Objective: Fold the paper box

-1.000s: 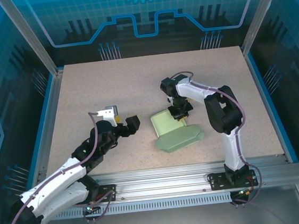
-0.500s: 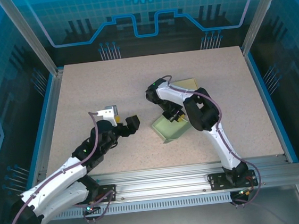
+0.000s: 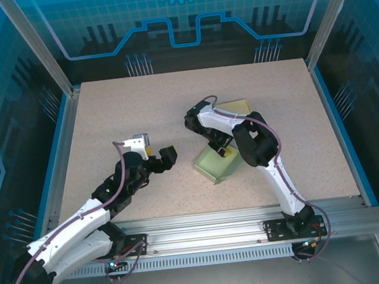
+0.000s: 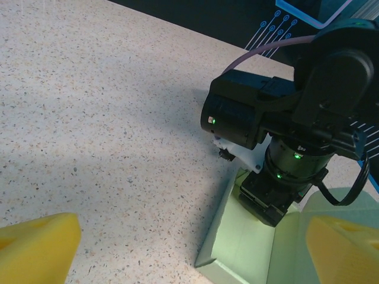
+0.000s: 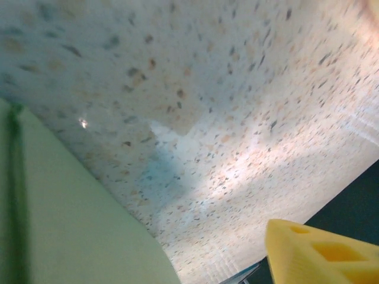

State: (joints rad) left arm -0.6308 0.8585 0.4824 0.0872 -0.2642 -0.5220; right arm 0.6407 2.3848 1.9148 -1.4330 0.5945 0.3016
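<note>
While left end effector (image 3: pixel 158 153) wide open, right end effector (image 3: pixel 221 150) over paper box (image 3: pixel 214 168), state unclear.

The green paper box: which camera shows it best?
The top external view: most of the paper box shows, partly under the right arm. The left wrist view catches much of it; the right wrist view, a blurred green patch.

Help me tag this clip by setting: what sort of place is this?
Probably a lab robot cell: a speckled table framed by aluminium rails, blue printed panels walling it in, and a left arm and right arm bolted at its near edge.
</note>
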